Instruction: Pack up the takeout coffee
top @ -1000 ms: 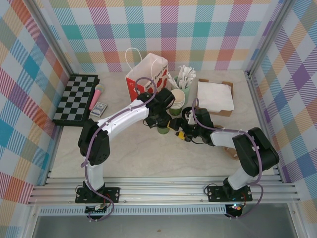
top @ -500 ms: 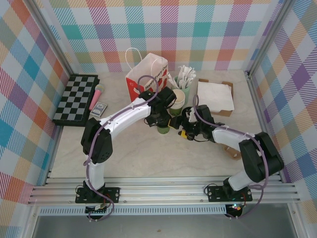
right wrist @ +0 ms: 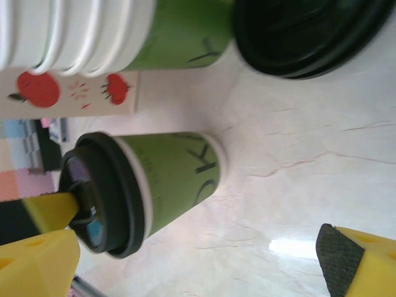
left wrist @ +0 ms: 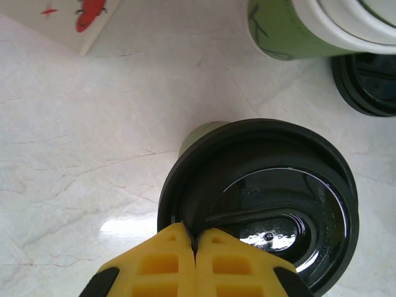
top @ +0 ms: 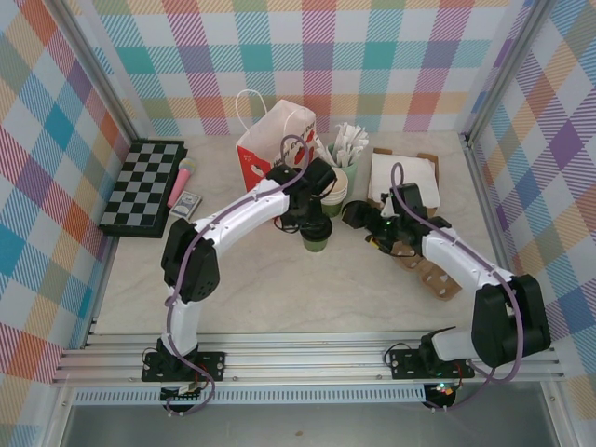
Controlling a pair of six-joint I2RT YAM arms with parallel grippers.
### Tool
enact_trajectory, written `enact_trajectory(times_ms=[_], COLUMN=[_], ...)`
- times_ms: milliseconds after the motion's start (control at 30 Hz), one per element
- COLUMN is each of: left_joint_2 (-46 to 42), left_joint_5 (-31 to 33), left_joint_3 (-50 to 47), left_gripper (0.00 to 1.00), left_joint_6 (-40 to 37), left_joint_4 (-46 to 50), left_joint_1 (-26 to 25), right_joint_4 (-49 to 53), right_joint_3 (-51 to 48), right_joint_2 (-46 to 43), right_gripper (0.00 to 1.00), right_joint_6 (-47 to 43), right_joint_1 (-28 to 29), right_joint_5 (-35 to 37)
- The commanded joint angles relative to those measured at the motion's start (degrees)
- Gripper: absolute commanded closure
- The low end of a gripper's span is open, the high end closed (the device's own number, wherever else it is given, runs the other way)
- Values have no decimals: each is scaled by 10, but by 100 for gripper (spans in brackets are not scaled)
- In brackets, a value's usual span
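Two pincers meet near the middle of the tabletop [top: 261, 289], and the takeout coffee [top: 316, 242] stands upright between them, about halfway between the left and right edges. The left pincer [left wrist: 195, 235] comes down on the cup from above. Its yellow fingers [left wrist: 154, 266] are pressed together, and their seam sits on the near rim of the black lid, pinching that raised rim. In the left wrist view a strip of the green cup wall shows just past the lid.

The right pincer [right wrist: 198, 247] is spread wide, well above the tabletop to the right of the cup. It holds nothing and is clear of the cup, with one yellow finger at each lower corner of its wrist view.

Behind the coffee, toward the far edge, a stack of paper cups [right wrist: 80, 31] stands with a black lid [right wrist: 303, 31] lying flat just beside it. The red-and-white paper bag [top: 276, 140] stands at the far edge, left of the stack. A chessboard [top: 142, 186] lies along the left edge near the far left corner.
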State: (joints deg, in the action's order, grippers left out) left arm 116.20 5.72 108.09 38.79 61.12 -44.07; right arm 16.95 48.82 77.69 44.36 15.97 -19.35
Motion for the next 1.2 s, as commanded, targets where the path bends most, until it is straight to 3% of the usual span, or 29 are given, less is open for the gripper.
enact_trajectory(times_ms=[0,133,367,600,867,1000,1167], left_joint_2=[21,46,74,56,34,-9,-120], left_joint_5=[-36,-31,-68,-60,-60,-53,7], left_joint_3=[26,61,101,106,109,81,-68], left_gripper=[95,93,87,67,64,39,4], left_joint_6=[-55,-81,-106,-115,-116,-112,-68], left_joint_4=[20,45,50,34,25,-7,-129], left_joint_1=[-14,-16,-17,-17,-15,-13,-7], right_joint_4=[55,48,44,89,104,109,88], right_joint_3=[28,41,72,93,95,95,77], right_joint_2=[9,46,77,81,84,79,64], right_gripper=[0,1,2,2,1,0,0], right_joint_6=[-30,-18,-45,-90,-95,-89,-84], right_joint_1=[-37,-71,-71,-71,-70,-64,-38], right_joint_5=[19,-20,-74,-103,-115,-117,-110])
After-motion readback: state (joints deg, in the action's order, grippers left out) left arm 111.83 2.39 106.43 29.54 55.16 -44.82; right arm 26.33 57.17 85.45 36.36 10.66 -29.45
